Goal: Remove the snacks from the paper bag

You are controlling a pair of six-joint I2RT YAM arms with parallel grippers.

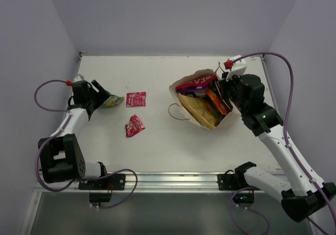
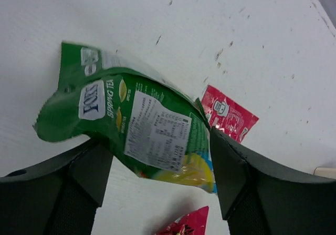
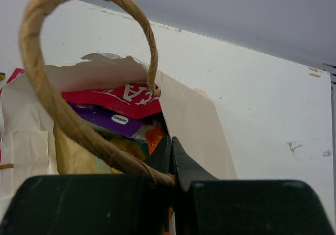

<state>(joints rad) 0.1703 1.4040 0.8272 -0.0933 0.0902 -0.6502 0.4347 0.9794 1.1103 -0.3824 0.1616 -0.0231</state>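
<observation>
The paper bag [image 1: 181, 90] stands upright at centre right with its mouth open. Inside are a red packet [image 1: 202, 80], a purple one [image 1: 197, 89], an orange one [image 1: 215, 101] and a large tan-yellow chip bag [image 1: 199, 111]. My right gripper [image 1: 227, 90] is shut on the bag's right rim. In the right wrist view its jaws [image 3: 172, 151] are closed at the rim [image 3: 194, 119], where the string handle [image 3: 52, 103] ends. My left gripper [image 1: 102, 95] at far left is letting go of a green packet [image 2: 152, 124], just above the table.
Two pink packets lie on the table left of the bag, one [image 1: 135, 99] farther back and one [image 1: 134, 125] nearer me; both show in the left wrist view [image 2: 228, 114] [image 2: 186, 224]. A second bag handle [image 1: 176, 114] loops out on the table. Walls close in on three sides.
</observation>
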